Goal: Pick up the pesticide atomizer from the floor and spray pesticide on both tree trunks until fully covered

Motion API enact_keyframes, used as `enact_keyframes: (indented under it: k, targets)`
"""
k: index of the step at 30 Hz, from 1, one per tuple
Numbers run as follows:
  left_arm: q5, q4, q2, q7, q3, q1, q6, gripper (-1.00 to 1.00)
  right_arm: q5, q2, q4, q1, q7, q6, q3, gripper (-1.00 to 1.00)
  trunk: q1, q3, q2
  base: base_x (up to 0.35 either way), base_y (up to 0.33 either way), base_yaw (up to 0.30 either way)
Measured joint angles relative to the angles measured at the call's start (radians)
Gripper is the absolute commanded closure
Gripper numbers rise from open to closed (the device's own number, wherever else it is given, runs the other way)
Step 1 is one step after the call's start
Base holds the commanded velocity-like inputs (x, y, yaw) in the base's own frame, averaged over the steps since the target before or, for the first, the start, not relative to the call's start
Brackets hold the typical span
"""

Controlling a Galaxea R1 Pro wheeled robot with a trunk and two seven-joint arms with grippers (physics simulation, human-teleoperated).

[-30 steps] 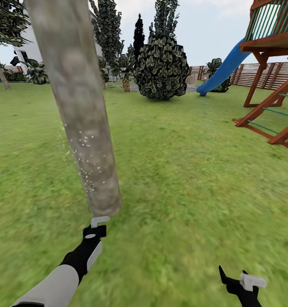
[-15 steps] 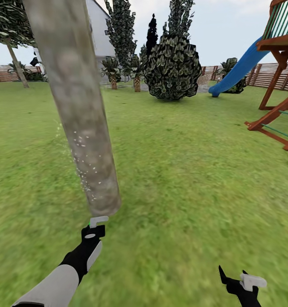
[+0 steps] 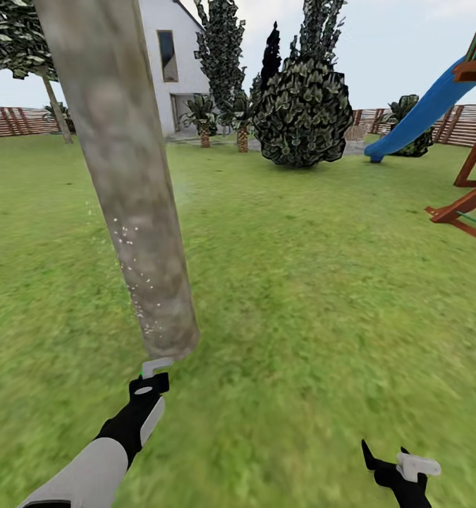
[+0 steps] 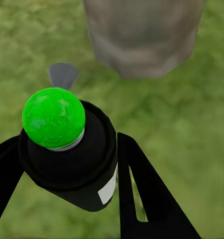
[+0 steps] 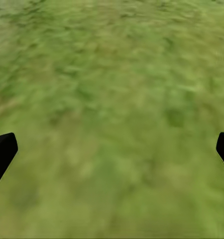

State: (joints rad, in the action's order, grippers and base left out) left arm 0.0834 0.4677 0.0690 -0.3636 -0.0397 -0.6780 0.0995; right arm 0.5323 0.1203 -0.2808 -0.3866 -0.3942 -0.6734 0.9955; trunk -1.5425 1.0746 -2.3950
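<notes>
Midway, seemingly: left gripper (image 4: 99, 164) clamps the pesticide atomizer (image 4: 67, 149), aimed at the near tree trunk (image 3: 135, 204), whose lower part shows pale droplets; right gripper (image 5: 112, 149) gapes empty over the grass; second tree (image 3: 33, 63) awaits.

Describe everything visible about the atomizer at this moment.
The atomizer is a small black cylinder with a round bright green cap on a whitish collar and a white label patch on its side. It looks like smooth plastic. The left gripper is shut on it, a dark finger at each side. It is held off the grass, cap end toward the base of the trunk, not touching it.
</notes>
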Motion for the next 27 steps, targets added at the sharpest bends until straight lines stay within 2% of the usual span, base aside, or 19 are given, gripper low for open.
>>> enact_keyframes:
  k: [4, 12, 20, 27]
  targets:
    - [0.0, 0.0, 0.0, 0.0, 0.0, 0.0, -0.001, 1.0, 0.0, 0.0, 0.0, 0.0, 0.0, 0.0, 0.0, -1.0, 0.0, 0.0, 0.0, 0.245, -0.174, 0.048]
    - [-0.001, 0.002, 0.0, 0.0, 0.0, 0.0, -0.001, 1.0, 0.0, 0.0, 0.0, 0.0, 0.0, 0.0, 0.0, -1.0, 0.0, 0.0, 0.0, 0.202, -0.205, 0.259]
    - [0.0, 0.002, 0.0, 0.0, 0.0, 0.0, -0.001, 1.0, 0.0, -0.001, 0.0, 0.0, 0.0, 0.0, 0.0, -1.0, 0.0, 0.0, 0.0, 0.022, -0.268, 0.109]
    - [-0.006, 0.002, 0.001, 0.0, 0.0, 0.0, -0.001, 1.0, 0.0, 0.0, 0.0, 0.0, 0.0, 0.0, 0.0, -1.0, 0.0, 0.0, 0.0, 0.0, -0.271, 0.263]
